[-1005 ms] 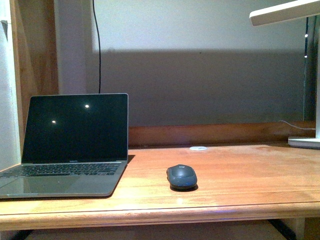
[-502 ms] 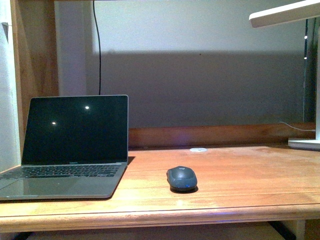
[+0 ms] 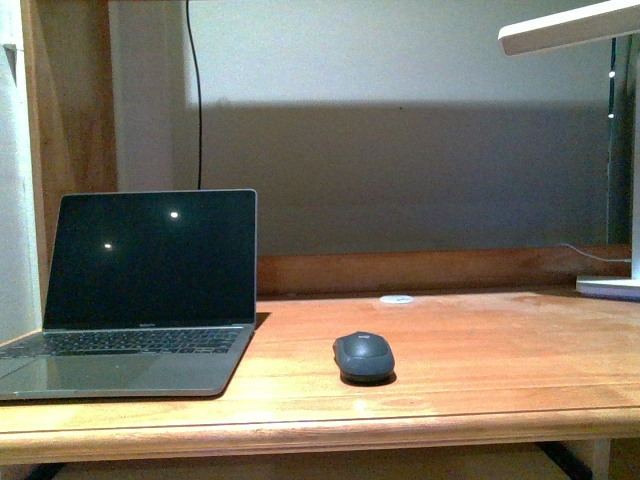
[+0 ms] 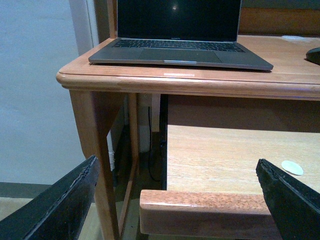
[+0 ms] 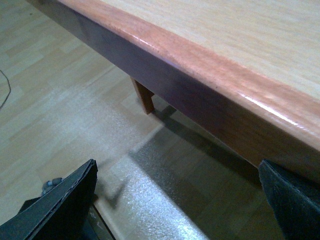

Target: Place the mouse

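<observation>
The dark grey oval mouse (image 3: 363,356) rests on the wooden desk (image 3: 480,360), to the right of an open laptop (image 3: 140,290). In the left wrist view only the mouse's dark edge (image 4: 314,55) shows at the frame's border. My left gripper (image 4: 180,200) is open, low in front of the desk beside a lower wooden shelf (image 4: 225,160), with nothing between its fingers (image 4: 60,210). My right gripper (image 5: 180,200) is open too, over the floor below a wooden edge (image 5: 210,65). Neither arm appears in the front view.
A small white disc (image 3: 397,298) lies at the desk's back. A white lamp (image 3: 600,30) with its base (image 3: 610,287) stands at the right. A black cable (image 3: 195,90) hangs down the wall. Another white disc (image 4: 292,167) lies on the lower shelf.
The front view is practically unchanged since a second ago. The mouse and laptop stay where they were.
</observation>
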Tool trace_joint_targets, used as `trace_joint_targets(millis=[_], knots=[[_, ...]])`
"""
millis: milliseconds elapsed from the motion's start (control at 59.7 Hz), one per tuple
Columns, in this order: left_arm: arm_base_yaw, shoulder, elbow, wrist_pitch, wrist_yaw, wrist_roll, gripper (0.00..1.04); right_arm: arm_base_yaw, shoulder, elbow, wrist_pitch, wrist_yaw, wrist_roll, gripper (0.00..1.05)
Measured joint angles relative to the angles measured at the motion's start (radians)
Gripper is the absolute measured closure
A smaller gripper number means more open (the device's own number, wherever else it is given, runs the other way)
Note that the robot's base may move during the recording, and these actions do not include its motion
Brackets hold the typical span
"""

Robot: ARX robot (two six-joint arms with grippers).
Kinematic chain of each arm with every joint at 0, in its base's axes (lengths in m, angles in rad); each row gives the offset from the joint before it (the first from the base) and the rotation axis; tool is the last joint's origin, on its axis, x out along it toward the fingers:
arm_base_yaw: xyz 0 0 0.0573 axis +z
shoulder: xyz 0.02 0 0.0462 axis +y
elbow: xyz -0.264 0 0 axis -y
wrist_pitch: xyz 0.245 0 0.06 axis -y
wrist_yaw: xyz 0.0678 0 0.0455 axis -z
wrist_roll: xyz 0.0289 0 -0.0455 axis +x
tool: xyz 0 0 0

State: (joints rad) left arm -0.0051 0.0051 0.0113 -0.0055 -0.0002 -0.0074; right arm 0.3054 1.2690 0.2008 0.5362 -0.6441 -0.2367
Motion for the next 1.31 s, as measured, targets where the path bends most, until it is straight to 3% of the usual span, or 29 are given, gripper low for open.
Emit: trace_joint_targets(millis=[368, 954, 1306], knots=[[0.000, 0.000, 0.000, 0.000, 0.000, 0.000, 0.08, 0.204, 0.247, 0.166, 0.159, 0.217, 0.145, 0.07], [0.000, 0.000, 0.000, 0.000, 0.000, 0.000, 0.08, 0.289, 0.491, 0.475, 0.147, 0.388, 0.195, 0.07], [0.000, 0.000, 0.000, 0.000, 0.000, 0.000, 0.08, 0.316, 0.629, 0.647, 0.129, 0.442, 0.217, 0.07]])
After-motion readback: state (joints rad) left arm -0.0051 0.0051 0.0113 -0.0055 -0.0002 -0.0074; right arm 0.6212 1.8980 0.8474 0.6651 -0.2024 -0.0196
